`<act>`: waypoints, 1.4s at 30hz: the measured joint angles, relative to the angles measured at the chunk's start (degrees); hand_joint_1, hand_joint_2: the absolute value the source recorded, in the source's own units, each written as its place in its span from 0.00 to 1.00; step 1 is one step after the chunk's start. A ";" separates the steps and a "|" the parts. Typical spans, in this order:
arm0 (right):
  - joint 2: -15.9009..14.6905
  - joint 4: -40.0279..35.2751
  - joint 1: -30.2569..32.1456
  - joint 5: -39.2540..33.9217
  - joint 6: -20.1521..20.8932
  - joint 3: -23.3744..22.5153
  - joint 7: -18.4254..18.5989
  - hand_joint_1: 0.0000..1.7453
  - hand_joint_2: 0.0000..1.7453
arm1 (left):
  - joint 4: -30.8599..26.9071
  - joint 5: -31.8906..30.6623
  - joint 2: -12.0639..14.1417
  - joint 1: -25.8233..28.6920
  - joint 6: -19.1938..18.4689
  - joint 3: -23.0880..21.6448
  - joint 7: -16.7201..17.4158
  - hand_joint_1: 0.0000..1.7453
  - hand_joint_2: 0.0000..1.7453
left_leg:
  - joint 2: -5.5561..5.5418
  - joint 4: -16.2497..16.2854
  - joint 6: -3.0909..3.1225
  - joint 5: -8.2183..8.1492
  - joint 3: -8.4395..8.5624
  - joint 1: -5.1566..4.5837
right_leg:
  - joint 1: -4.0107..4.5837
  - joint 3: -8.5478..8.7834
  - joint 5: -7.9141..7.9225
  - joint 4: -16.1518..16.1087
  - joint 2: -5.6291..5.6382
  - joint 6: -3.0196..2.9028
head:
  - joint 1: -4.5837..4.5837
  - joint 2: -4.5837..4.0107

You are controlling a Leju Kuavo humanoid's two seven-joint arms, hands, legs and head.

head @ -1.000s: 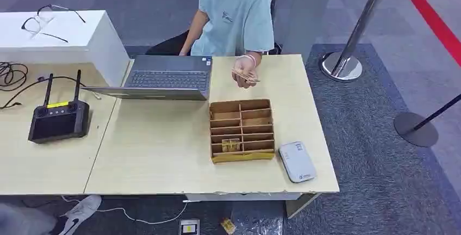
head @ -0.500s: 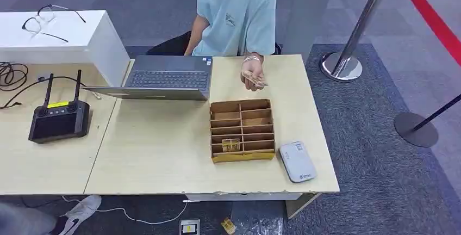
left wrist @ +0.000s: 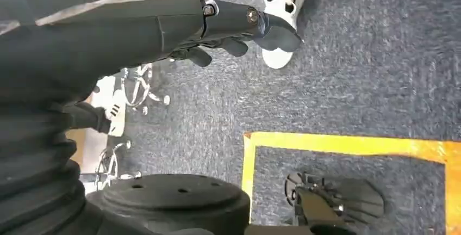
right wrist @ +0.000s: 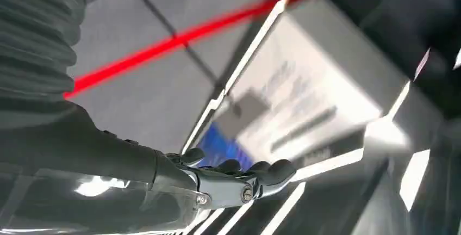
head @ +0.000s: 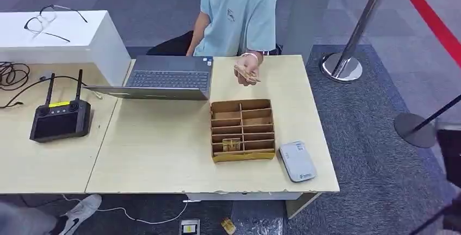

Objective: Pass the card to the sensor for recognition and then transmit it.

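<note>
Head view: a person's hand [head: 247, 74] holds the thin tan card [head: 245, 73] above the pale wooden table [head: 157, 148], behind the brown cardboard divider box [head: 242, 130]; the grey-and-white sensor [head: 297, 161] lies near the table's right edge.

Left wrist view: the left hand [left wrist: 234, 28] hangs over blue carpet, fingers loosely curled, empty.

Right wrist view: the right hand [right wrist: 239, 178] is spread, empty, well apart from the card.

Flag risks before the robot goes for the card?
1. The card is thin and held in the person's fingers, so a clean pinch looks hard.
2. The person's hand, holding cards, hovers just beyond the tray, in the reach path.
3. The white sensor lies near the table edge; a knock could push it off.
</note>
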 joint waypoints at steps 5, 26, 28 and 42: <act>-5.16 0.59 -6.88 -2.95 5.29 14.79 0.26 0.00 1.00 | 0.04 -0.39 0.02 0.02 -0.55 -0.50 -0.26 0.00 1.00 | -0.07 0.00 0.00 0.03 -0.05 0.01 | 0.02 -0.08 0.02 0.02 -0.10 0.00 | 0.00 0.00; -2.79 19.96 -22.99 -9.27 4.41 48.42 -7.52 0.00 1.00 | 0.07 -2.69 0.50 -0.32 -1.42 -3.32 -1.60 0.00 1.00 | -0.03 -0.03 -0.02 0.03 -0.09 0.07 | 0.07 -0.14 0.00 0.04 -0.03 -0.01 | 0.02 0.00; -2.07 21.81 -23.51 -9.07 3.71 49.67 -7.83 0.00 1.00 | 0.09 -2.78 0.57 -0.21 -1.40 -3.41 -1.75 0.00 1.00 | -0.04 -0.03 -0.03 0.04 -0.11 0.07 | 0.07 -0.14 0.01 0.04 -0.06 -0.01 | 0.00 0.00; 1.69 30.84 -24.32 -9.35 -0.79 54.50 -9.49 0.00 1.00 | 0.09 -3.02 1.03 -0.21 -1.57 -4.70 -1.07 0.00 1.00 | -0.01 -0.02 -0.03 0.04 -0.10 0.07 | 0.06 -0.16 0.01 0.04 -0.04 -0.01 | 0.00 0.00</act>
